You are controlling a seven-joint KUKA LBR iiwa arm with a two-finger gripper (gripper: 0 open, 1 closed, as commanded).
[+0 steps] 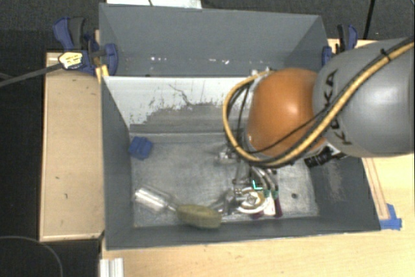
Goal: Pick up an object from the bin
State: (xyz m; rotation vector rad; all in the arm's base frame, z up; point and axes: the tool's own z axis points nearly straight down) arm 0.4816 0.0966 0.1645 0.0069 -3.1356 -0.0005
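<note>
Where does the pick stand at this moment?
Done: the gripper is down at the floor of the bin, near the front. In hand: it sits over a small white and dark-red thing; a grasp cannot be confirmed. Left: lifting something clear. The blue block, clear piece and olive lump lie on the floor.

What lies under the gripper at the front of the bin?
Below the gripper a small white and dark red thing pokes out on the bin floor, near an olive lump. The gripper covers most of it, so its kind is unclear.
</note>
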